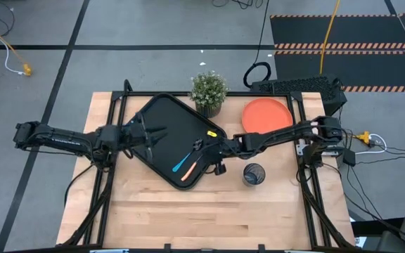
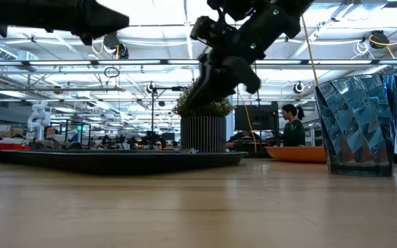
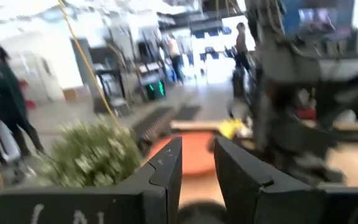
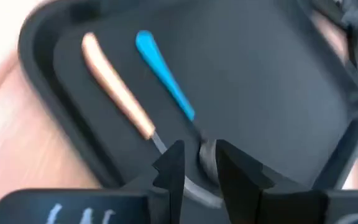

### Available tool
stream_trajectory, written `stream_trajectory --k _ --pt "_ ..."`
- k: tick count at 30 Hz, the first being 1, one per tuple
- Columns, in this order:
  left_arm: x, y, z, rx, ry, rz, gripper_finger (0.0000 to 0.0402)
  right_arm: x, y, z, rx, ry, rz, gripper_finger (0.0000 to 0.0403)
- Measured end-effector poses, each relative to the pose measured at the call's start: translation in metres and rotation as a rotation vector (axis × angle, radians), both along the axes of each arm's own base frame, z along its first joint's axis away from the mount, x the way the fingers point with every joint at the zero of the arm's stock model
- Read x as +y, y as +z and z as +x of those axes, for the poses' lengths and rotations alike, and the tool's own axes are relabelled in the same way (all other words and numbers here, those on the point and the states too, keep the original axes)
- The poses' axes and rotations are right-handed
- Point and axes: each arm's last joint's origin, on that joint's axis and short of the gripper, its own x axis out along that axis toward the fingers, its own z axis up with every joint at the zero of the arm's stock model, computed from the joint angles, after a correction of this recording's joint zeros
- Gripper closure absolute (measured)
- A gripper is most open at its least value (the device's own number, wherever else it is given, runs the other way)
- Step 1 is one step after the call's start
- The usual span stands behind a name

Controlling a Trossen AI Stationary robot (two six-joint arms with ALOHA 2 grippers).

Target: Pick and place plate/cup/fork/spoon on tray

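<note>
Over the large black rectangular tray (image 1: 162, 133), the left hand (image 1: 150, 135) hovers slightly parted and empty, while the right hand (image 1: 201, 149), narrowly apart, hangs above the blue-handled spoon (image 1: 183, 163) and orange-handled fork (image 1: 192, 169), risking a nudge, with orange round plate (image 1: 266, 114) and grey tumbler cup (image 1: 253, 173) waiting on the wooden tabletop (image 1: 188, 211).

The black tray (image 1: 162, 124) lies turned at an angle on the counter, under both sets of fingers. The blue-handled spoon (image 4: 165, 74) and the orange-handled fork (image 4: 118, 94) lie flat and side by side on it, just ahead of the right fingers (image 4: 232, 168), their metal ends nearest those fingers. The orange plate (image 1: 266, 115) lies flat off the tray, beyond the right arm. The grey cup (image 1: 254, 173) stands upright beside the tray
</note>
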Motion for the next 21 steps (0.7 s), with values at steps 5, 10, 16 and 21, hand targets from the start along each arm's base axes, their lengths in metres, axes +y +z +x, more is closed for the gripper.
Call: stream_trajectory --k 5,10,16,21 --pt "0.006 0.003 -0.001 -0.023 0.033 0.043 0.0305 0.002 -0.002 0.006 0.015 -0.004 -0.021 0.0319" --pt "0.009 -0.001 0.0 0.025 0.042 0.034 0.0305 0.003 0.02 0.02 0.043 -0.009 -0.06 0.0319" --pt "0.008 -0.004 0.001 0.034 -0.067 -0.008 0.0305 -0.001 0.044 0.039 0.191 -0.01 -0.03 0.0319" --pt "0.007 -0.005 0.001 0.041 -0.107 -0.033 0.0305 -0.004 0.048 0.055 0.278 0.007 0.111 0.0319"
